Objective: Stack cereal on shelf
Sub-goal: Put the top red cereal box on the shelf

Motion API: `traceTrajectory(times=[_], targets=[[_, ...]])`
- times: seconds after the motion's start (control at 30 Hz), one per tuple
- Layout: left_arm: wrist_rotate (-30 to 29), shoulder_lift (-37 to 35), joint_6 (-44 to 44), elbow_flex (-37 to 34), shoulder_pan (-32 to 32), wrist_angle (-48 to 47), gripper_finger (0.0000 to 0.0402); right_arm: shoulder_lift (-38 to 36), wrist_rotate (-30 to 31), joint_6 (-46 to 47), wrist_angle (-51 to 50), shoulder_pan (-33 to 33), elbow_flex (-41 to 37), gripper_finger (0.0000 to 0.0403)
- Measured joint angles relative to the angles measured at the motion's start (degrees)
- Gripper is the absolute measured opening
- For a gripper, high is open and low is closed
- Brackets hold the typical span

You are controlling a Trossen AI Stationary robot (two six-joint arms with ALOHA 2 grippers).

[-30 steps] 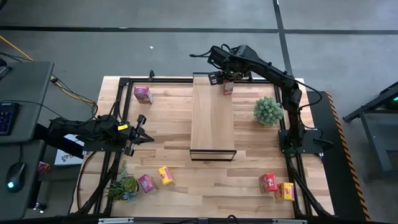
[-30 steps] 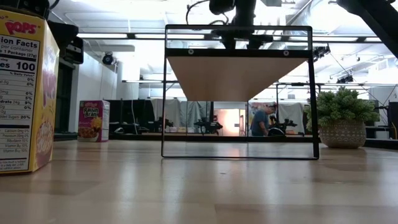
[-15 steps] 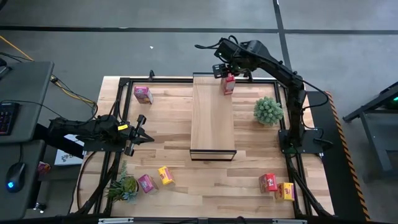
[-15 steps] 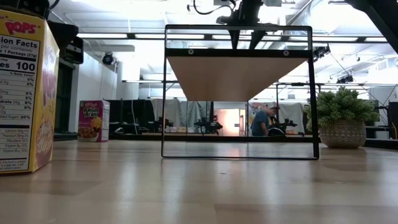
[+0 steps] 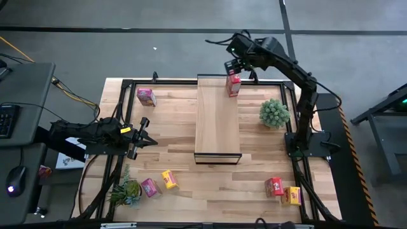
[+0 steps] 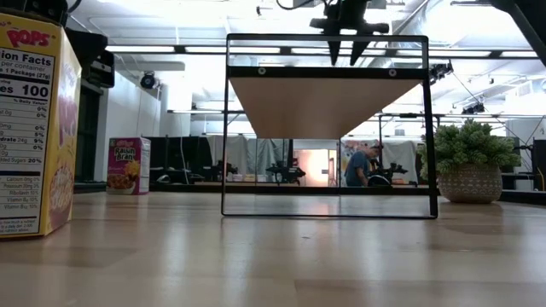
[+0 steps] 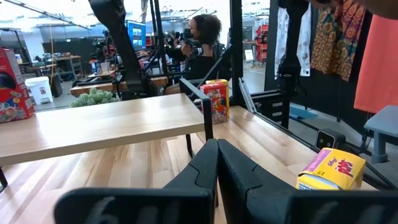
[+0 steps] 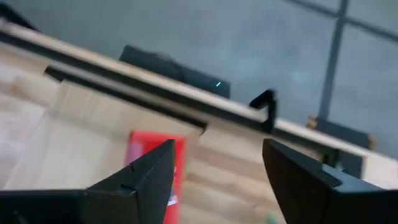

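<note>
So the right gripper has just let go of the red box and is pulling up and away from it. A second ago it was down on that box at the shelf's far end; now the fingers are spread apart with nothing between them, hovering just past that end, and the box stands on the shelf by itself, upright as far as I can tell. In the right wrist view the box sits below, mostly behind the left finger, clearly not touched.

That looks like one cereal placed, five to go. Relative to the shelf: a pink box off its left side near the far end, a pink and a yellow one past its near end to the left, and a red plus yellow pair past its near end to the right.

Left gripper hasn't budged, clenched tight on nothing, parked left of the shelf nearer its near end.

My guess is the right arm goes for the red/yellow pair next, with the plant right of the shelf in the way.
</note>
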Motion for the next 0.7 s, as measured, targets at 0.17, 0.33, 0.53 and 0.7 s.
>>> traceTrajectory(times=[0.17,0.33,0.53,0.7], targets=[[0.0,0.0,0.0,0.0,0.01,0.0,0.0,-2.24,3.79,-2.29,-0.01,-1.35,0.0,0.0159],[0.0,0.0,0.0,0.0,0.01,0.0,0.0,-2.6,4.09,-4.78,0.1,-1.6,-5.12,0.0039],[0.0,-0.01,0.0,0.0,0.01,0.0,0.0,-8.45,5.13,-5.86,0.84,-2.14,-22.85,0.0017],[0.0,-0.01,0.0,0.0,0.01,0.0,0.0,-19.82,0.84,-9.15,14.33,-2.54,-39.76,0.0005]])
